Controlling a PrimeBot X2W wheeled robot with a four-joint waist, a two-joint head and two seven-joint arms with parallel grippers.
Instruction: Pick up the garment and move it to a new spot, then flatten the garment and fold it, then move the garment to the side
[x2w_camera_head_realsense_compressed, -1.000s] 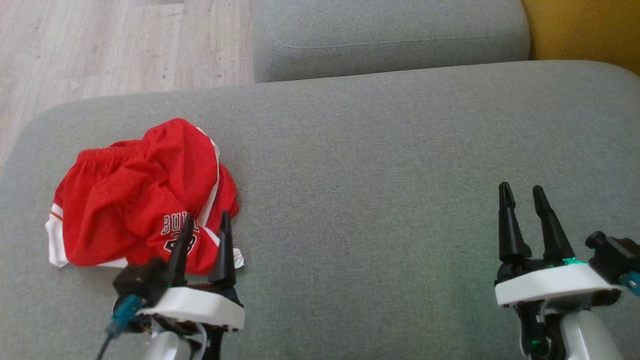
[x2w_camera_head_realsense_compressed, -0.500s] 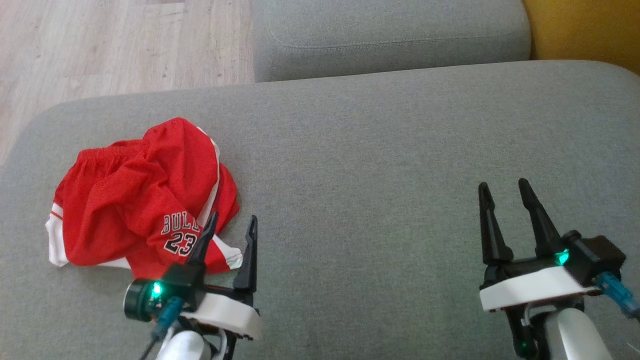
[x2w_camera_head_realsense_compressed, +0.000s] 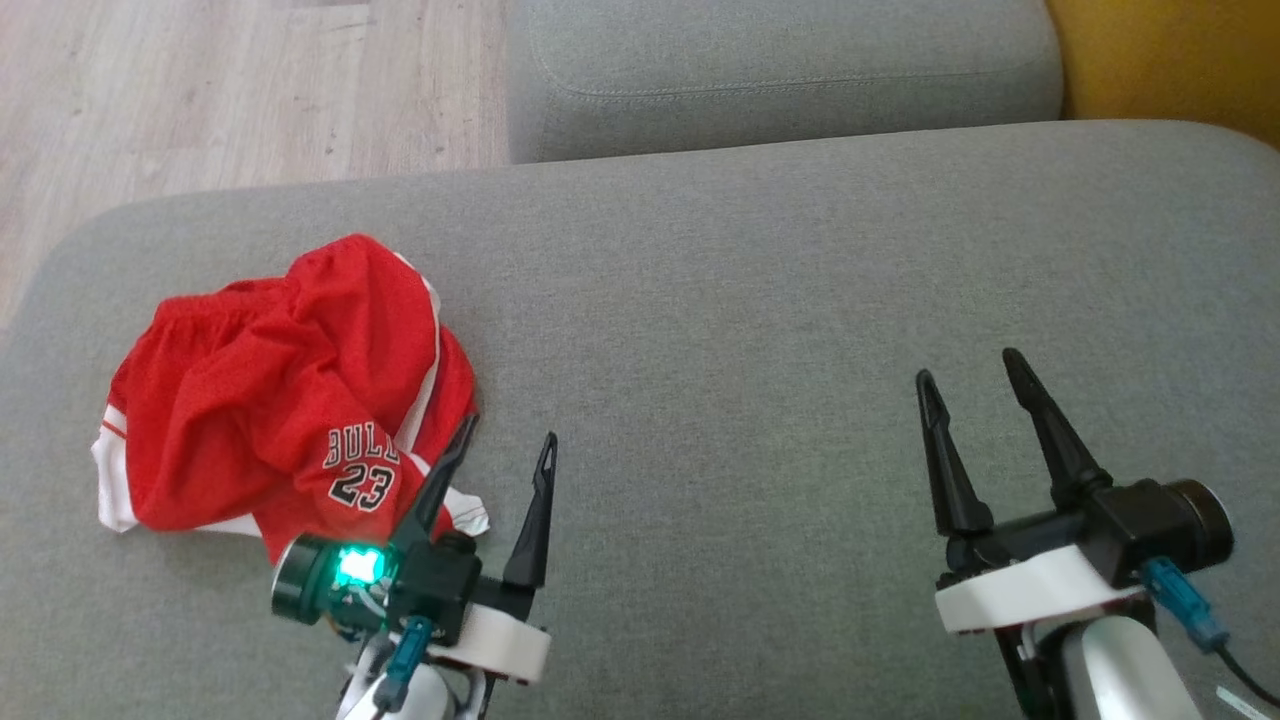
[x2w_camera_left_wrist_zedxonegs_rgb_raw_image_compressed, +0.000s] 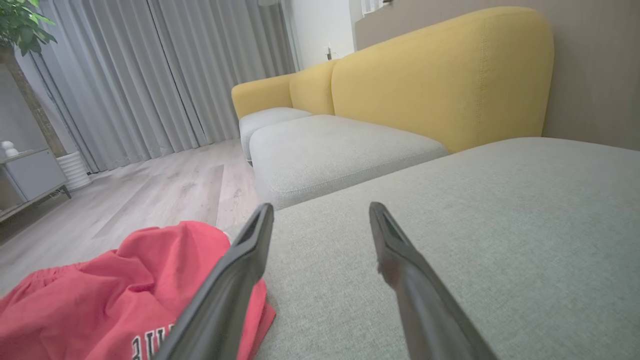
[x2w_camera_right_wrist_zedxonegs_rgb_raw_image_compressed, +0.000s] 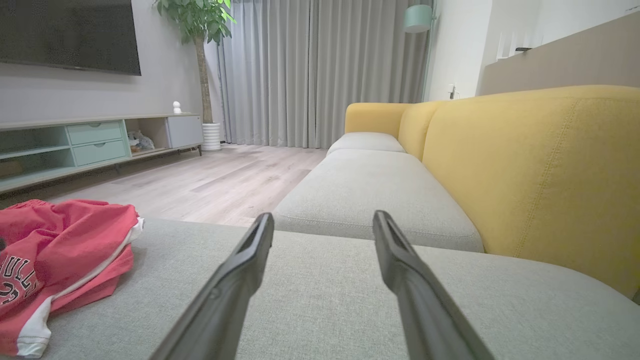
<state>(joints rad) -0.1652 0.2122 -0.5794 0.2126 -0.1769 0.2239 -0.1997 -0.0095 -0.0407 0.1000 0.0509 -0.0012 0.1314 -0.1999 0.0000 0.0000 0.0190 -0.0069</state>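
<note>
The garment (x2w_camera_head_realsense_compressed: 285, 395) is a pair of red shorts with white trim and black lettering, lying crumpled on the left of the grey cushion (x2w_camera_head_realsense_compressed: 760, 330). It also lies at the lower left of the left wrist view (x2w_camera_left_wrist_zedxonegs_rgb_raw_image_compressed: 115, 295) and at the left of the right wrist view (x2w_camera_right_wrist_zedxonegs_rgb_raw_image_compressed: 55, 250). My left gripper (x2w_camera_head_realsense_compressed: 508, 428) is open just right of the garment's near corner, holding nothing. One of its fingers (x2w_camera_left_wrist_zedxonegs_rgb_raw_image_compressed: 235, 280) overlaps the red cloth in the left wrist view. My right gripper (x2w_camera_head_realsense_compressed: 968, 364) stands open far to the right over bare cushion.
A second grey cushion (x2w_camera_head_realsense_compressed: 780, 70) adjoins the far edge, with a yellow backrest (x2w_camera_head_realsense_compressed: 1170, 60) at the right. Wooden floor (x2w_camera_head_realsense_compressed: 230, 90) lies beyond the cushion's left and far edges. A TV cabinet (x2w_camera_right_wrist_zedxonegs_rgb_raw_image_compressed: 95, 140) and curtains (x2w_camera_right_wrist_zedxonegs_rgb_raw_image_compressed: 320, 70) stand across the room.
Both grippers stayed open. The left one swung right, off the garment's lettering to beside its corner. The right one shifted left and tilted. The garment has not moved.
</note>
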